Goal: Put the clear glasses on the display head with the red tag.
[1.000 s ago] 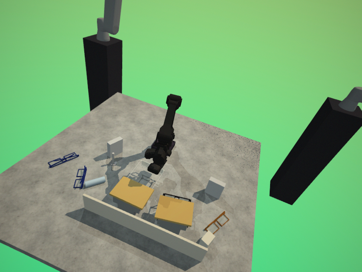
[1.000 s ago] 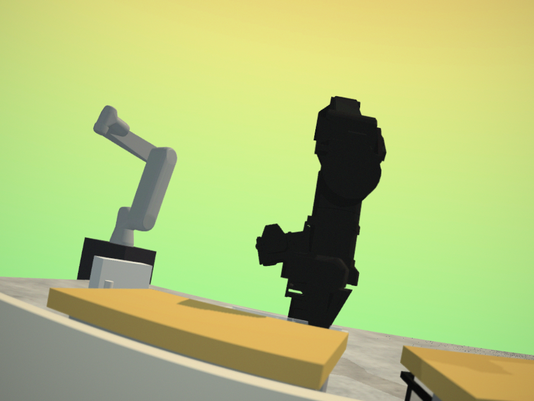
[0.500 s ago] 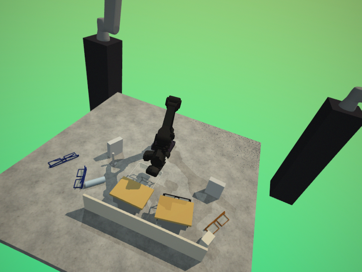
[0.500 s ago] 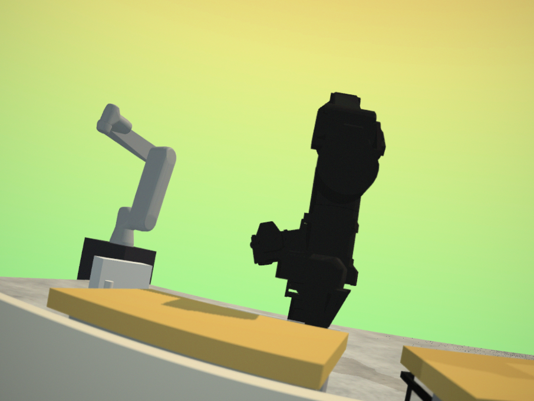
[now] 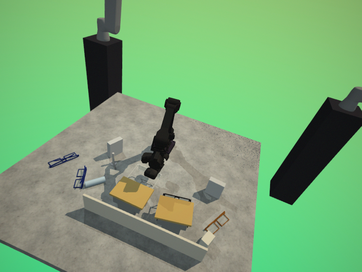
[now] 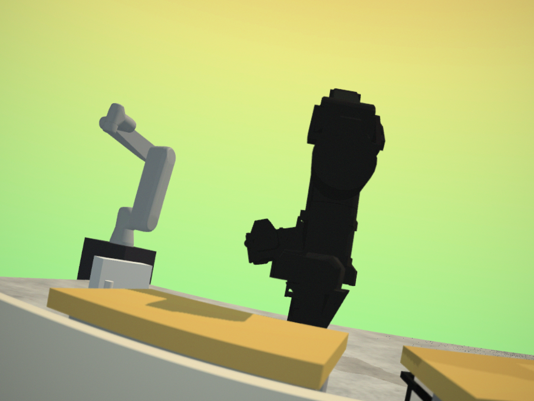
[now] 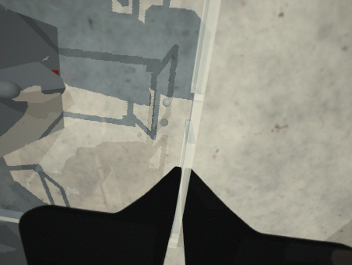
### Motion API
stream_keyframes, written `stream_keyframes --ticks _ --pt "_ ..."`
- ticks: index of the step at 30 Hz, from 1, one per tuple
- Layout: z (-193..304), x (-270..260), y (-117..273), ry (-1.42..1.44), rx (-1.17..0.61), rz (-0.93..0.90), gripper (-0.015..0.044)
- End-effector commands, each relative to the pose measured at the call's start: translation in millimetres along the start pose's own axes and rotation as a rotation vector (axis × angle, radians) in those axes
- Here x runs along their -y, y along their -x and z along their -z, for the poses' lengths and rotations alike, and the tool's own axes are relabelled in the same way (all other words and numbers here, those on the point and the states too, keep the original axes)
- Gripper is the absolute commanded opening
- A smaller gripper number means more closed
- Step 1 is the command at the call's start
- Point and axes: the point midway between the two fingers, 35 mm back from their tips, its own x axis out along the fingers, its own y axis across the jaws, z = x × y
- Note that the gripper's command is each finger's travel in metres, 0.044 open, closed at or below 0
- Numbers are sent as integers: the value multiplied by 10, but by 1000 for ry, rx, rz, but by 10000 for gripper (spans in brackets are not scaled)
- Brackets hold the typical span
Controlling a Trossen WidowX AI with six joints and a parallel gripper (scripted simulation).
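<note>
Clear glasses (image 5: 156, 183) (image 7: 199, 70) sit pinched by the front frame in your nearly closed fingers (image 5: 151, 173) (image 6: 308, 322) — off the face of the nearer head (image 5: 131, 191) (image 6: 194, 336) (image 7: 27, 78), their temples pointing towards it. You can see a red patch (image 7: 55, 72) on that head in the wrist view. Beside it, the other head (image 5: 174, 211) (image 6: 474, 367) wears black glasses (image 5: 176, 197) (image 6: 408, 381). Farther out on your worktop (image 5: 87, 125) (image 6: 366, 345) (image 7: 280, 78) lie two blue pairs (image 5: 63, 160) — one just beside a pale cylinder (image 5: 94, 182) — and, on the opposite side, an orange-brown pair (image 5: 214, 221).
</note>
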Motion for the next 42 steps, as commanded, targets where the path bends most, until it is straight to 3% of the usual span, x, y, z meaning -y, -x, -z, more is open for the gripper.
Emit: stream_keyframes --ticks 1,42 --pt "6 -69 25 3 -5 -7 0" --pt "8 -573 30 3 -5 -11 0"
